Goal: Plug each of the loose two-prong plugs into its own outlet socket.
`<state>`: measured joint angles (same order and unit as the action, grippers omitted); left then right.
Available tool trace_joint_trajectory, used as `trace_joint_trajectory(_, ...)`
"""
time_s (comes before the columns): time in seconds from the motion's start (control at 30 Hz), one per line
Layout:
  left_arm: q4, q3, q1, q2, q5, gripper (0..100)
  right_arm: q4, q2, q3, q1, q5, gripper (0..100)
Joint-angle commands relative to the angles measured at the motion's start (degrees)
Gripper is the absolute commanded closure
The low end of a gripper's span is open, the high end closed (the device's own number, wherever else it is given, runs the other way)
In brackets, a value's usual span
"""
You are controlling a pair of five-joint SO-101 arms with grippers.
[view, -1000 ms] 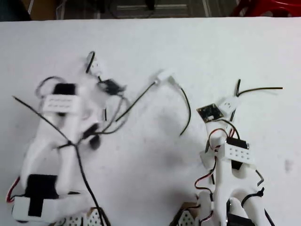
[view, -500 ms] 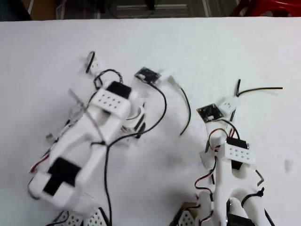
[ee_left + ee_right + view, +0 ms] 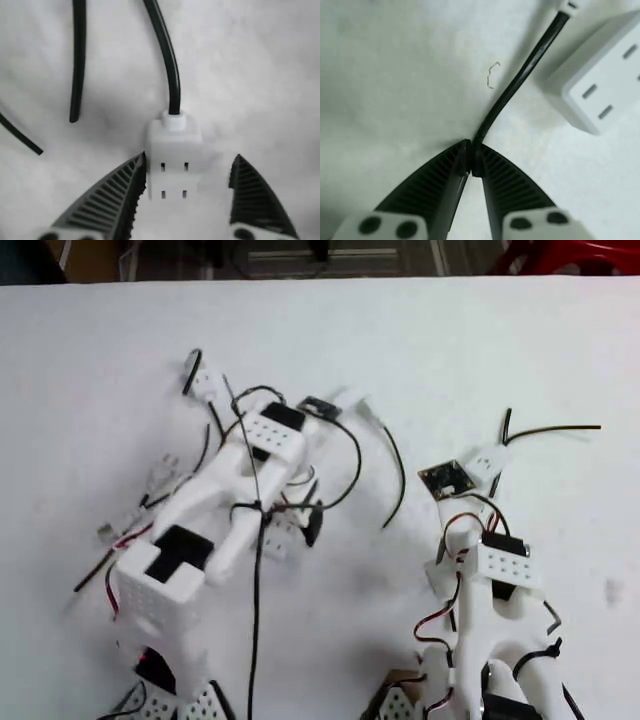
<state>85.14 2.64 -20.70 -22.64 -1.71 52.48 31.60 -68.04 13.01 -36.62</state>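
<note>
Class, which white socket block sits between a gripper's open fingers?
The socket block at the left gripper; the other block lies beside the right gripper's pinched cord.

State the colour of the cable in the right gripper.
Black cable, clearest in the right wrist view.

We find the high camera set above the table (image 3: pixel 560 330), facing down from far enough off to take in the left arm (image 3: pixel 215 510) and the right arm (image 3: pixel 490 580), both entering at the near edge. The table's far edge and a strip of room lie beyond.

The left wrist camera sits close over the table top, looking past the left gripper (image 3: pixel 190 157) at an outlet block (image 3: pixel 174 160).

The right wrist camera sits as close, looking past the right gripper (image 3: pixel 471 146) at a black cord (image 3: pixel 520 80) and a second outlet block (image 3: pixel 605 85). The high view also shows this block, ahead of the right arm.

All three share the white table top.
</note>
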Motion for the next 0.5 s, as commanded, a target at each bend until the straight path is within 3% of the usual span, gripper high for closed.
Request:
trace_joint_trajectory(0.0, 2.1, -2.1, -0.7, 5.9, -0.1, 68, 0.3, 0.9, -0.8, 0.6, 0.3, 97.5)
trace_joint_trajectory(0.2, 6.1, -3.3, 3.4, 6.6, 5.6, 68, 0.3, 0.9, -0.8, 0.6, 0.3, 97.5)
trace_joint_trajectory(0.47, 8.3, -14.2, 28.2, 6.5, 18.9, 68, 0.3, 0.9, -0.8, 0.5, 0.3, 97.4)
